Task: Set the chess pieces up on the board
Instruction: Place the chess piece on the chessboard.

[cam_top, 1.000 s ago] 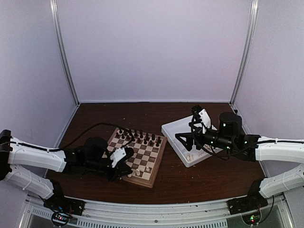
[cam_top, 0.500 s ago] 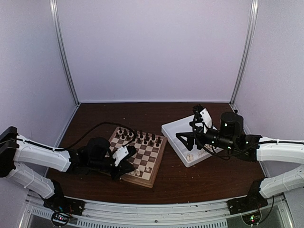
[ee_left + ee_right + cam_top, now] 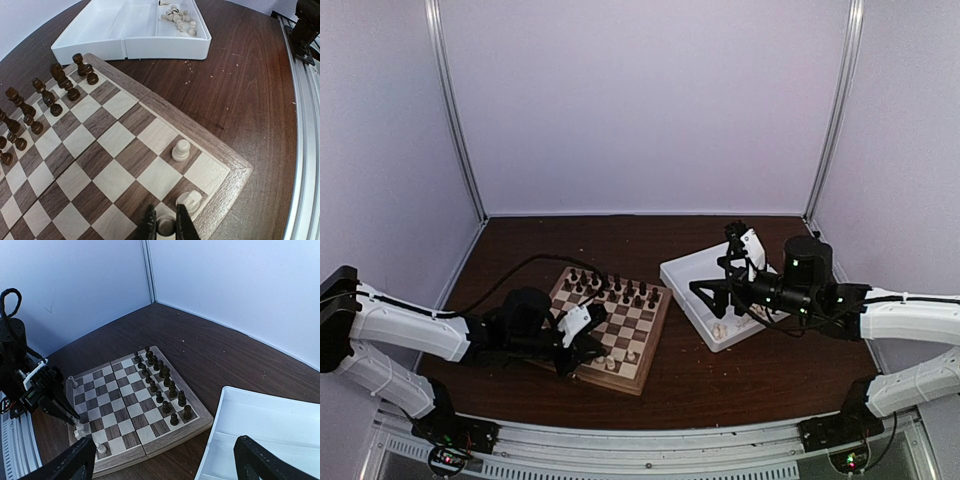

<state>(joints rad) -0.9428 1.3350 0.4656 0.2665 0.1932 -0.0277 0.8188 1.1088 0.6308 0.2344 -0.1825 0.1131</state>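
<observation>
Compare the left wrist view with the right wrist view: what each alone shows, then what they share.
Left wrist only: cream pieces lying in the white tray. Right wrist only: the right gripper wide open, the walls. Both: the board, its dark pieces, the tray, and the left gripper shut on a cream piece.

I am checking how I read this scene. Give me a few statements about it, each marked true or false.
1. The left gripper is shut on a cream chess piece. True.
2. The right gripper holds a dark piece. False: its jaws are open with nothing between them.
3. The dark pieces stand on the board. True.
4. The white tray holds nothing. False: several cream pieces lie in one end of it.
</observation>
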